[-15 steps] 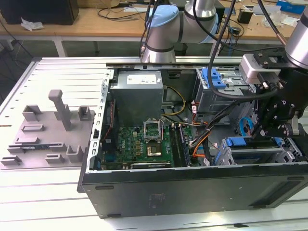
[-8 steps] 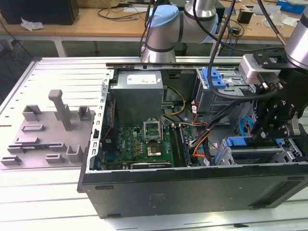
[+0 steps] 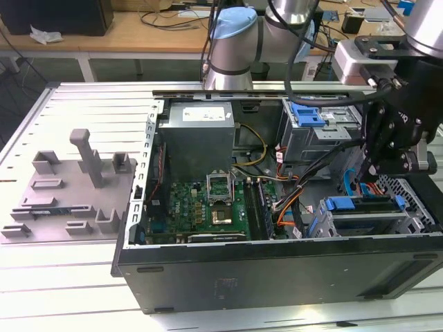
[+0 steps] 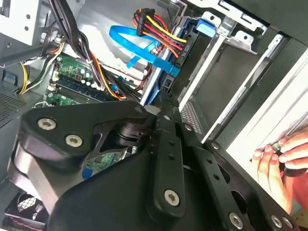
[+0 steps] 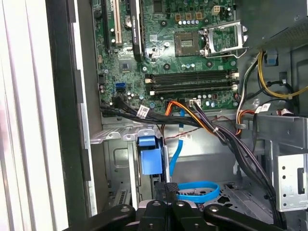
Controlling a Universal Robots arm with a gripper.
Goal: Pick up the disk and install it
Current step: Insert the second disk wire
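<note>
From the exterior view's left we pass the grey fixture plate [image 3: 66, 190], well clear of our claw [image 3: 369, 168], then the motherboard [image 3: 208, 207], then the disk [image 3: 363, 214] in its bay directly beneath the claw. The claw is only slightly open. The blue data cable [image 4: 139, 45] beside it could snag.

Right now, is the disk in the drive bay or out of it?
In: the disk sits in the bay under the gripper; seating cannot tell.
</note>
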